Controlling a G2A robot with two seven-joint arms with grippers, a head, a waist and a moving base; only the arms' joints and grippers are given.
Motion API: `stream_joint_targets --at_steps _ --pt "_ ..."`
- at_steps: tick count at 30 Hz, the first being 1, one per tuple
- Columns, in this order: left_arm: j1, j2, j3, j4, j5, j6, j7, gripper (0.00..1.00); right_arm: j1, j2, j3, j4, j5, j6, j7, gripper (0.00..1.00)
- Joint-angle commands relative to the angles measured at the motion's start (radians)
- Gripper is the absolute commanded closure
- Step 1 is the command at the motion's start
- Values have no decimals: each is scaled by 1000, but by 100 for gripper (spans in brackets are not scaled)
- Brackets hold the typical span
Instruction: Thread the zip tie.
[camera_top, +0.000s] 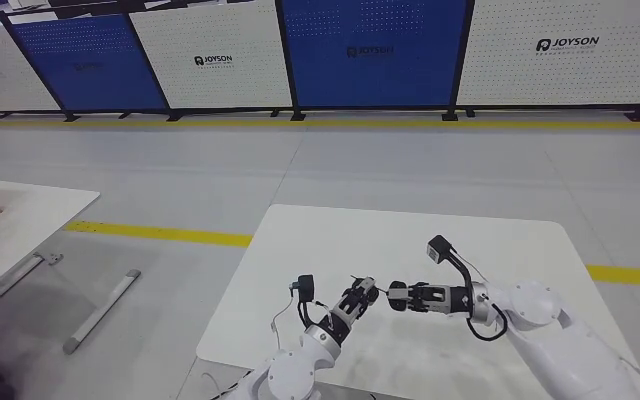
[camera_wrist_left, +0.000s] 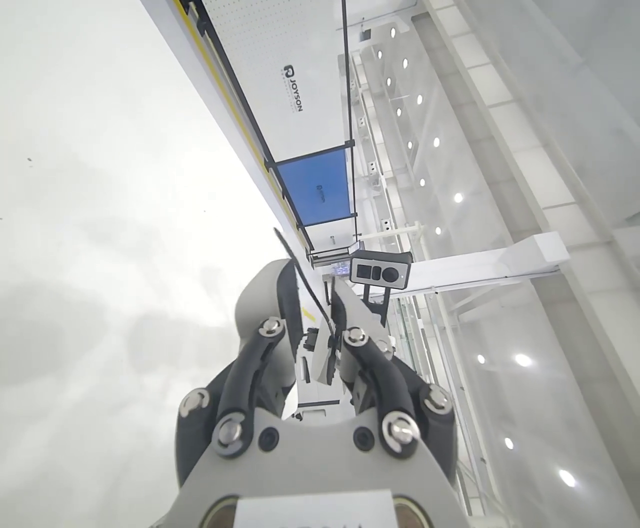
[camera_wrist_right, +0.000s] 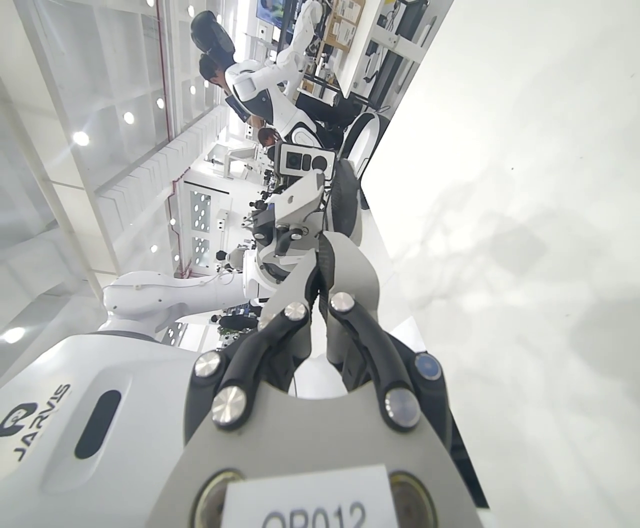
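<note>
A thin black zip tie (camera_wrist_left: 306, 292) runs slantwise through the gap between my left gripper's (camera_wrist_left: 312, 280) fingers, which stand apart and open around it. Its far end goes into my right gripper (camera_wrist_right: 318, 262), whose fingers are pressed shut; the grip point itself is hidden. From above, the left gripper (camera_top: 367, 289) and the right gripper (camera_top: 394, 296) face each other tip to tip over the near part of the white table (camera_top: 450, 235), with the zip tie (camera_top: 381, 291) as a faint line between them.
A second white table (camera_top: 35, 210) stands at the far left with a metal floor frame (camera_top: 100, 310) beside it. Blue and white pegboard panels (camera_top: 370, 50) line the back behind a yellow floor line.
</note>
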Motion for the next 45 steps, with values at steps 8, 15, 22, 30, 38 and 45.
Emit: stream_joint_targets --at_steps 8,15,22,30,38,45 --pt "2 -2 -3 4 11 -19 -4 89 5 -10 2 7 -11 13 3 100" --pt "9 -2 -8 3 17 -27 -3 83 -1 -15 14 10 -10 15 6 100" --pt "17 -2 -14 -7 20 -30 -14 100 -6 -19 22 4 -23 25 8 100" --pt "22 -3 -13 -11 38 -34 -10 100 -11 -23 33 -1 -22 33 17 100" --pt "27 -6 -14 -19 54 -15 23 100 -30 -22 64 2 4 12 20 0" --pt "15 -15 9 4 90 14 90 100 -96 4 161 -22 17 -40 24 0"
